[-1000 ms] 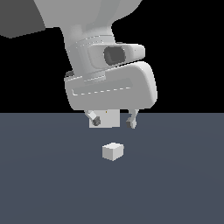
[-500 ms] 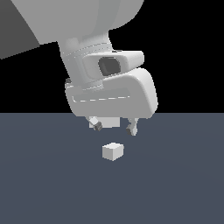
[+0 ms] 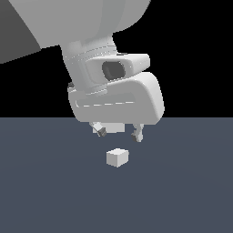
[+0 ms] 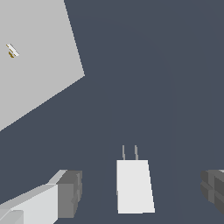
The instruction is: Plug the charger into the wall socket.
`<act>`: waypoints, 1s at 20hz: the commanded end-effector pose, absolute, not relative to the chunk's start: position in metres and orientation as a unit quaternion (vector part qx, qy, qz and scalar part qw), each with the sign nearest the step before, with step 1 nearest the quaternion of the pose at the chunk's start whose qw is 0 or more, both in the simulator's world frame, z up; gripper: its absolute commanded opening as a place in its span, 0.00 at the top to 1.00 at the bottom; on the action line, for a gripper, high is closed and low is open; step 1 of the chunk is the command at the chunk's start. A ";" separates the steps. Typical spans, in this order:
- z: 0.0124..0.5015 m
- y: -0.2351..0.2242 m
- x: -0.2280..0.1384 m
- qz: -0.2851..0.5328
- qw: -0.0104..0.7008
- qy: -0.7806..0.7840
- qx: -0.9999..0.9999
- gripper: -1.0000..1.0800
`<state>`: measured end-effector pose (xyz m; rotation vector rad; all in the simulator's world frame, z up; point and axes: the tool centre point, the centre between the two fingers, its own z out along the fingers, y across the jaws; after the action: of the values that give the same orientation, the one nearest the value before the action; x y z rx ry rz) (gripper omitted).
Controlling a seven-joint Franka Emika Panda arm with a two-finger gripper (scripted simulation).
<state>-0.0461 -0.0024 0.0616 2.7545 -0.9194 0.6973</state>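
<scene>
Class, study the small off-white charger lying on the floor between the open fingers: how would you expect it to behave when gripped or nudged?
The charger looks like a rigid block with flat sides, so it should probably clamp squarely and slide rather than roll. Its two thin prongs look like the likeliest part to bend if knocked. The gripper is open above it, with room either side.

The charger (image 4: 134, 187) between the jaws is plain off-white, with two thin pale grey prongs. The fingers (image 4: 70, 194) on either side of it have dark grey pads on white bodies. The wall socket (image 4: 33, 57), beyond the jaws, is flat light grey-white with a tiny dark, yellowish mark. The floor (image 3: 54, 191) is uniform slate blue-grey, the background black.
</scene>
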 end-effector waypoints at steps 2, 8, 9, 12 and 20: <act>0.058 -0.002 -0.046 0.232 0.077 -0.307 0.920 0.04; 0.036 -0.002 -0.047 0.232 0.077 -0.307 0.920 0.04; 0.031 -0.002 -0.047 0.231 0.077 -0.307 0.920 0.04; 0.020 -0.003 -0.047 0.231 0.077 -0.307 0.920 0.04; 0.011 -0.002 -0.047 0.231 0.077 -0.307 0.920 1.00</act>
<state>-0.0481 -0.0045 0.0125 2.7541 -0.9244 0.6919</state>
